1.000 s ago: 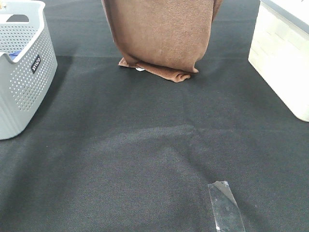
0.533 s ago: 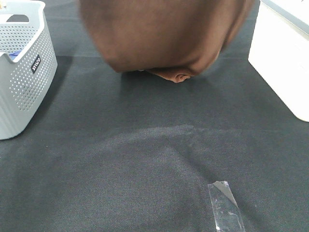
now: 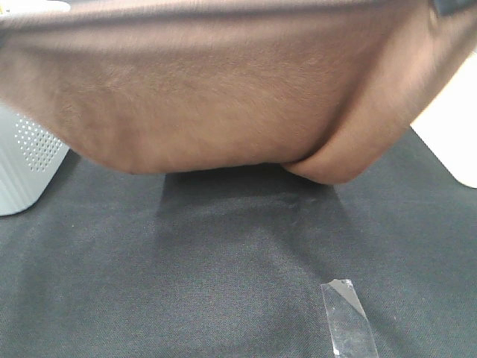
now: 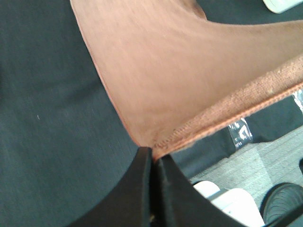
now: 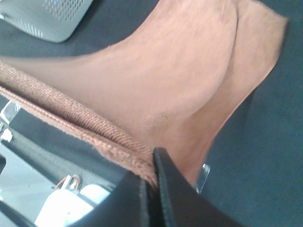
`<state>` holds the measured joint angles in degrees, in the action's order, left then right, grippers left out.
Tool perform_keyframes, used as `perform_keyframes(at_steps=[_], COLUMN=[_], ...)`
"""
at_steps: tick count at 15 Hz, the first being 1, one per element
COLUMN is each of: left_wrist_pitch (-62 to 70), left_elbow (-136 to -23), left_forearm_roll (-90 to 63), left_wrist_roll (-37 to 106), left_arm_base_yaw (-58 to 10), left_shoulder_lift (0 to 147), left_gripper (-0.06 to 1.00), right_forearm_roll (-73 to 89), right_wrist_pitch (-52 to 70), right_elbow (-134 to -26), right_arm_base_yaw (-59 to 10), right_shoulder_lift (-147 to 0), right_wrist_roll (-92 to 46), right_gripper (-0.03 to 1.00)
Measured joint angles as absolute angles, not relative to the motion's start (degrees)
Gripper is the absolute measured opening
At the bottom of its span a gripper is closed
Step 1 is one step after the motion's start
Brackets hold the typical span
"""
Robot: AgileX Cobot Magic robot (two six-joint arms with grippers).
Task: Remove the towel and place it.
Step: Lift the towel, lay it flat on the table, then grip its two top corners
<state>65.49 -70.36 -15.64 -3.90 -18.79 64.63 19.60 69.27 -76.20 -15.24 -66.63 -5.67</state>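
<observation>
The brown plush towel (image 3: 223, 97) hangs stretched wide across the top of the exterior high view, sagging above the black table, close to the camera and blurred. My left gripper (image 4: 152, 158) is shut on one stitched corner of the towel (image 4: 180, 71). My right gripper (image 5: 152, 163) is shut on the other stitched corner of the towel (image 5: 156, 80). Neither gripper shows in the exterior high view; they are outside its frame. The white tag is not visible.
A grey perforated basket (image 3: 26, 164) stands at the left, partly hidden by the towel, and shows in the right wrist view (image 5: 52, 16). A white box (image 3: 455, 142) stands at the right. A strip of clear tape (image 3: 346, 317) lies on the black table cover (image 3: 223, 261) in front.
The towel has been swung toward the camera, spreading wide; it now covers the top half of the view and hides most of the basket and box.
</observation>
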Motion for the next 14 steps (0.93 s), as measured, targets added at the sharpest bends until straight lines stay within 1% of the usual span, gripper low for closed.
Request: perform_keyframes(at_steps=[3,6,9,14], left_wrist_pitch=[65.5,65.4,65.5,65.5], left_elbow=[-66.4,-58.0,-51.1,-40.4], left_forearm_roll=[-18.6,-24.9,-27.8,-32.3], left_wrist_roll=[-4.1,-3.6,-3.6,-3.6], left_arm_base_yaw=[-18.8,-18.8,-18.6,-18.4], left_shoulder_lift=[61.2,56.6,54.5,54.3], left_gripper=[0.00,0.00,0.00,0.00], right_forearm_roll=[19.8,17.8,18.2,19.0], right_wrist_pitch=[69.2,69.1,69.0,68.8], right_elbow=[-70.4,-61.4,-53.5,-43.8], right_arm_base_yaw=[-15.2,-15.2,-15.2,-14.8], right_shoulder_lift=[-62.5,-53.9,-48.1,-48.2], right_wrist_roll=[-4.9,-1.8,0.0,0.9], right_gripper=[0.01,0.01,0.01,0.01])
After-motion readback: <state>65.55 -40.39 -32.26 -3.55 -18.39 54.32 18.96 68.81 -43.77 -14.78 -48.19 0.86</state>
